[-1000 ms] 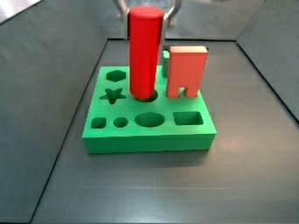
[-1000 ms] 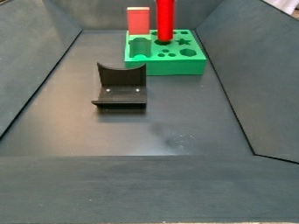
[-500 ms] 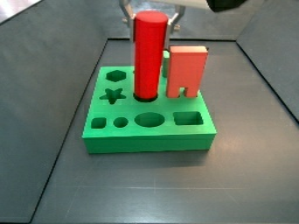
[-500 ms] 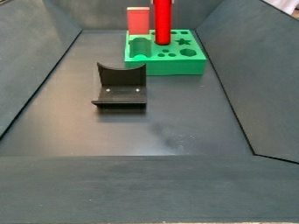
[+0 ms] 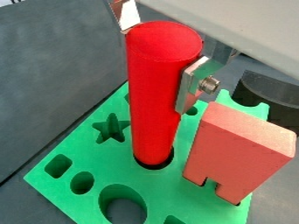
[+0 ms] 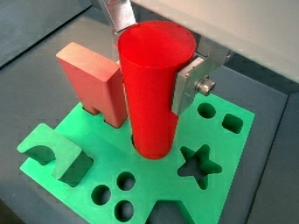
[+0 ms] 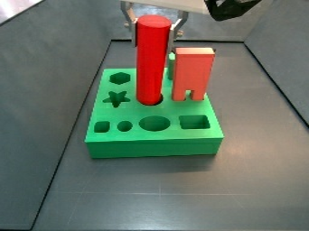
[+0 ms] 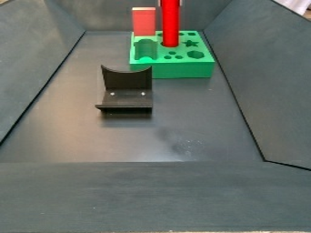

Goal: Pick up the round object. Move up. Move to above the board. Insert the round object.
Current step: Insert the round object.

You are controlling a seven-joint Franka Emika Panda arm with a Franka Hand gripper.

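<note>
**Peg at the mouth of its hole in the board, gripper still holding it**

The round object (image 7: pixel 150 56) stands upright with its foot at the mouth of a round hole of the board (image 7: pixel 154 135), next to the star cut-out. A second ago the gripper (image 6: pixel 155 54) already sat around the peg's top; now it is at about the same height, its fingers (image 5: pixel 193 85) closed on the top. Insertion isn't done yet. A red-orange block (image 7: pixel 192 74) stands in the board beside the peg. The fixture (image 8: pixel 124 89) sits apart from the board on the dark floor (image 8: pixel 170 136), between sloping dark walls.

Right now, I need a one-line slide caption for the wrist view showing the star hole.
Gripper closed on the red peg, held at the mouth of a round hole of the green board beside the star cut-out.
</note>
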